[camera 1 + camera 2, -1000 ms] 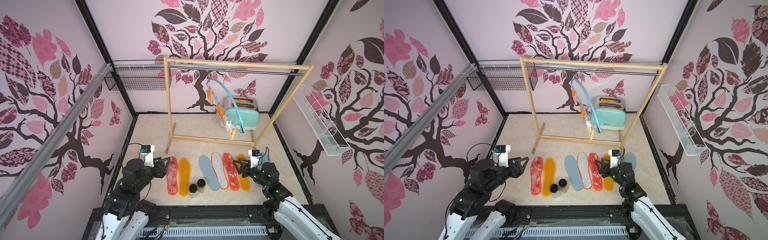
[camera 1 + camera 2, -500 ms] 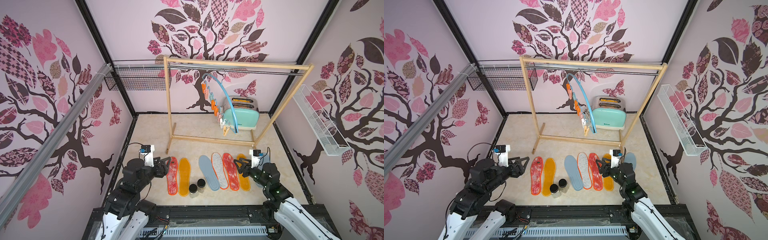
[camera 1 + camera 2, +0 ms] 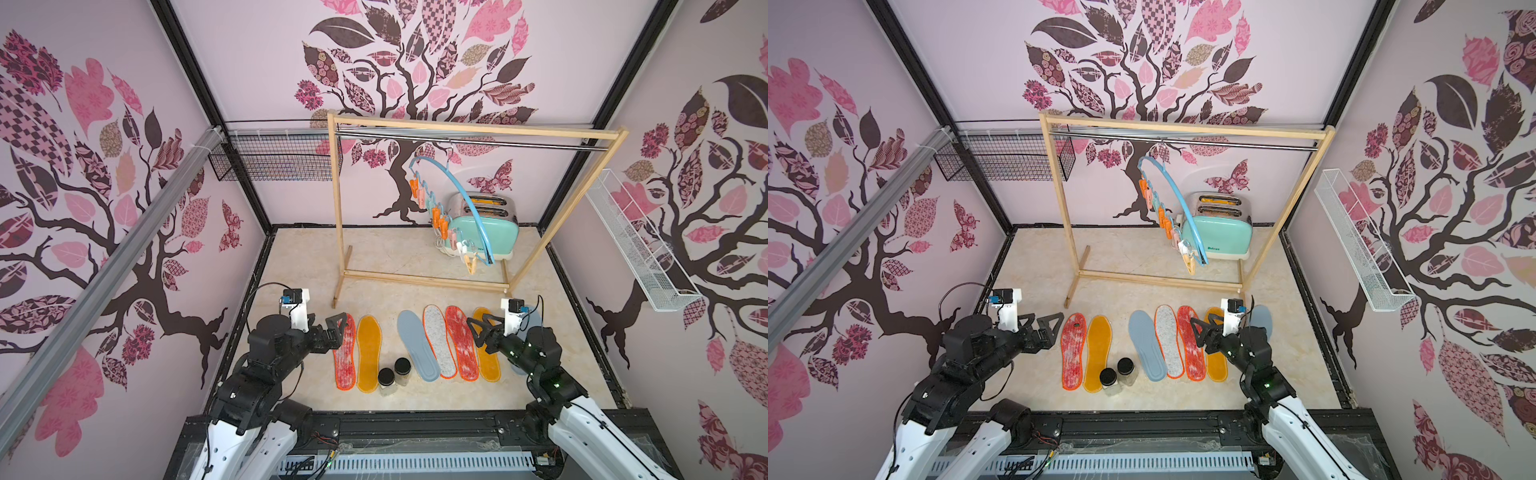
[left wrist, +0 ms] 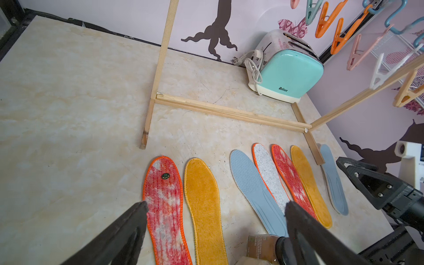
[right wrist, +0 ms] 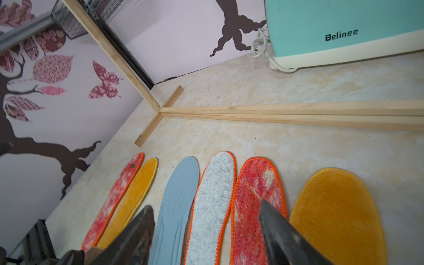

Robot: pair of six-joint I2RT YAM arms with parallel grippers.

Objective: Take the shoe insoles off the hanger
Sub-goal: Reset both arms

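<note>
Insoles [image 3: 438,345] are all off and flat on the counter [image 3: 395,249]: seven in a near row, long axes near-far, toes far. Hanger [image 3: 473,212] hangs far, right of centre, on the rack [image 4: 229,112] rail, and its pegs [image 3: 435,214] show nothing clipped.

Left fingers [image 4: 128,231] are spread wide and empty. The left red insole [image 4: 164,202] lies just ahead of them. Right fingers [image 5: 282,238] are spread too and empty, above the heels of the felt insole [image 5: 213,202] and the right red insole [image 5: 254,202]. The seventh, a grey-blue one [image 4: 332,179], sits at the right end beside the rack foot, half hidden by the right arm from above.

I'd call it done: you have nothing left to unclip. If you do return to the hanger, the right arm is nearer.

Materials:
- yellow pair: plush
- red-white pair: mottled, orange stitched edge
- felt: speckled grey-white, same edge
- grey-blue pair: smooth, dotted forefoot
- all thin, probably floppy
- hanger: light blue plastic arc, wavy bar, metal hook
</note>
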